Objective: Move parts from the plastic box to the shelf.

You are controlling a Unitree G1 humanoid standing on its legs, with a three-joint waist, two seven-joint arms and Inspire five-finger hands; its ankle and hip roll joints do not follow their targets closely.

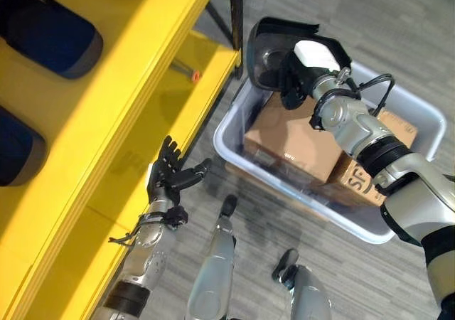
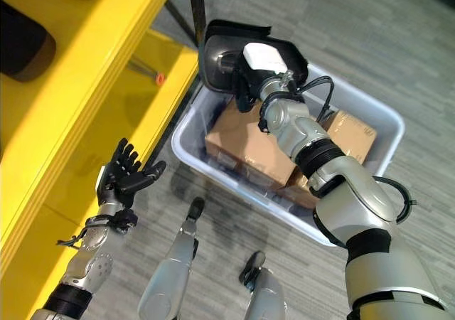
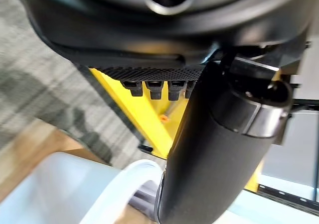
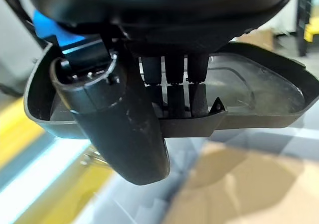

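Right wrist view | right hand (image 4: 149, 84) grips black curved shell part (image 4: 259, 92) | left hand (image 1: 167, 174) spread

My right hand (image 2: 249, 78) is raised over the far left corner of the box (image 2: 370, 114), its fingers curled round a black part (image 2: 220, 53), a curved shell whose hollow side faces me. The part hangs above the box rim, close to the dark post (image 2: 195, 11) at the shelf's end. Inside the box I see brown cartons (image 2: 245, 139), one large and lying flat under my forearm, another at the far right side. The yellow shelf (image 2: 85, 71) runs along the left, with a dark part (image 2: 25, 46) lying on an upper level. My left hand (image 2: 121, 174) is held up beside the shelf's edge, fingers spread, thumb out, holding nothing. Grey carpet (image 2: 398, 35) lies under everything.
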